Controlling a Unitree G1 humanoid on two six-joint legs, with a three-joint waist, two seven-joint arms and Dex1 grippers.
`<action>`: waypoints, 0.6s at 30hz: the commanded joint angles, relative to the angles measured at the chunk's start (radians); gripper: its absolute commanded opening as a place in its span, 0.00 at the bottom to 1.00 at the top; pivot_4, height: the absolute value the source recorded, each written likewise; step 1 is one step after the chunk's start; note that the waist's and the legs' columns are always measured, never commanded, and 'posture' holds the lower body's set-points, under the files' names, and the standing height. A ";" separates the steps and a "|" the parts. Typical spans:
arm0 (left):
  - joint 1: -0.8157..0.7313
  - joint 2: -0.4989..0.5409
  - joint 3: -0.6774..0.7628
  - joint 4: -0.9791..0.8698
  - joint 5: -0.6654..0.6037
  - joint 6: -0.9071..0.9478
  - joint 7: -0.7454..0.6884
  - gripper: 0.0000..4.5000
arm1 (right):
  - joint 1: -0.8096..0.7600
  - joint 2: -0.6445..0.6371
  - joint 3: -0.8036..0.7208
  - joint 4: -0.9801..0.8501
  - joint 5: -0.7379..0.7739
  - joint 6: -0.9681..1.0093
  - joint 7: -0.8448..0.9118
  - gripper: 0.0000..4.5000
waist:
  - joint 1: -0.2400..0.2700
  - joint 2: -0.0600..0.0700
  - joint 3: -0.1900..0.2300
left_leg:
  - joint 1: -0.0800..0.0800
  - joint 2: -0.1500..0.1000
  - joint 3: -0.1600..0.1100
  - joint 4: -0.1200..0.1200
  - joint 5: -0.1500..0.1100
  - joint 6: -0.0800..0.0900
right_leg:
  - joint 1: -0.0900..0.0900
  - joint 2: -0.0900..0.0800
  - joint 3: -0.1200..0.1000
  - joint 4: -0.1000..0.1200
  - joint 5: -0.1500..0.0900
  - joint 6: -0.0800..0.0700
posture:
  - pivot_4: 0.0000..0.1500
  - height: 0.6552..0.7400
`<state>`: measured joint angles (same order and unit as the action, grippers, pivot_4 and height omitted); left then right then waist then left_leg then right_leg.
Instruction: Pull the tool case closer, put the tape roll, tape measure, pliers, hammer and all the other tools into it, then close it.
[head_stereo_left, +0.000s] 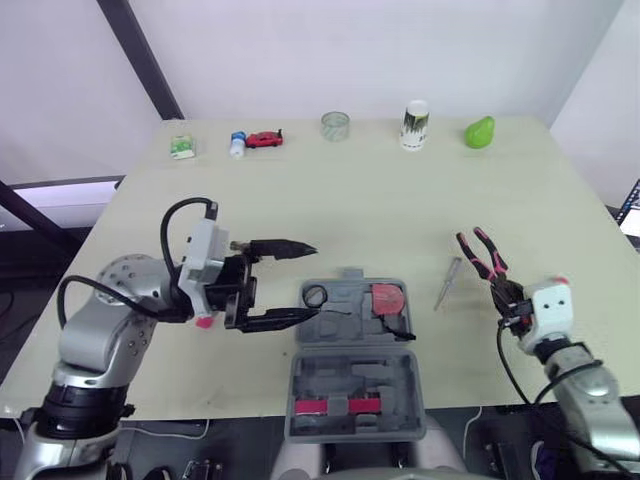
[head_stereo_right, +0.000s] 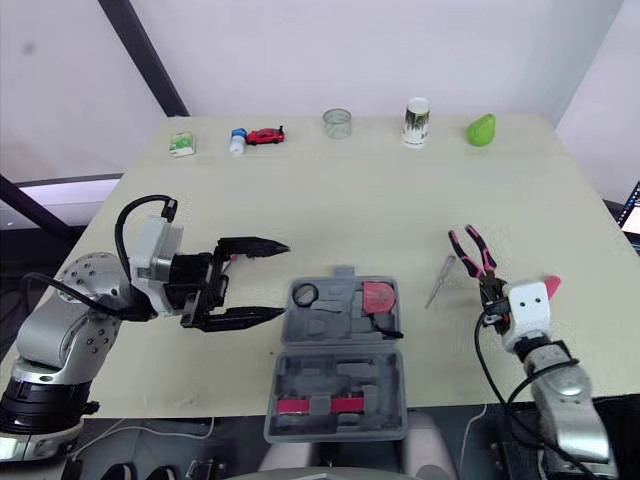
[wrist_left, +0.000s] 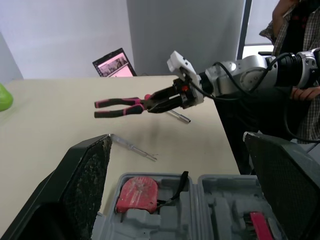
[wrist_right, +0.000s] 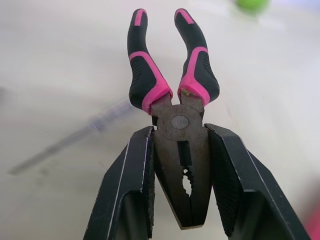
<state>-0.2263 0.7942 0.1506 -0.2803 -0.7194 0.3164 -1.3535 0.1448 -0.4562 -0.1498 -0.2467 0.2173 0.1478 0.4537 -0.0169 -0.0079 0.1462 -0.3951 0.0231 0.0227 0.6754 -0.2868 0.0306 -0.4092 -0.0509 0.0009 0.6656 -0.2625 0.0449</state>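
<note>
Pliers (wrist_right: 180, 122) are pinched by the metal head in the right gripper (head_stereo_left: 503, 292), pink-and-black handles spread and pointing away, held up off the table to the right of the open tool case (head_stereo_left: 350, 372). A screwdriver (head_stereo_left: 447, 283) is laid flat between case and pliers. The left gripper (head_stereo_left: 315, 281) is spread wide just left of the case, nothing in it. A red tape measure (head_stereo_left: 388, 297) is sat in the tray. Print on the cup (head_stereo_left: 415, 124) way beyond the case can't be read.

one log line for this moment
right gripper: shut on pliers, lifted | left gripper: open, beside case | case: open, tape measure inside
</note>
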 joint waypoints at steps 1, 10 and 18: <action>-0.007 0.032 0.057 0.068 -0.019 -0.029 -0.071 1.00 | -0.043 -0.106 0.014 -0.089 0.079 0.005 0.183 0.22 | 0.001 0.000 0.000 | 0.000 0.000 0.000 0.000 0.000 0.000 | 0.000 0.000 0.000 0.000 0.000 0.000 | 1.00 1.00; 0.009 0.100 0.082 0.214 0.060 -0.146 -0.208 1.00 | -0.244 -0.348 0.206 -0.150 0.115 0.147 0.521 0.22 | 0.006 -0.001 0.001 | -0.002 0.000 -0.001 0.002 0.000 0.000 | 0.000 0.000 -0.001 -0.001 0.000 0.000 | 1.00 1.00; 0.079 0.150 0.132 0.249 0.083 -0.199 -0.232 1.00 | -0.590 -0.271 0.526 -0.133 0.008 0.437 0.578 0.22 | 0.002 -0.003 0.003 | -0.002 0.002 -0.002 0.005 0.000 0.000 | -0.001 0.001 -0.002 0.001 0.000 -0.001 | 1.00 1.00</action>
<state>-0.1634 0.9215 0.2472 -0.0211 -0.6383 0.1451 -1.5409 -0.4211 -0.7276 0.3430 -0.3464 0.2426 0.5118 1.0335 -0.0148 -0.0111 0.1488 -0.3979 0.0260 0.0210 0.6801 -0.2871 0.0308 -0.4098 -0.0498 -0.0012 0.6660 -0.2624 0.0442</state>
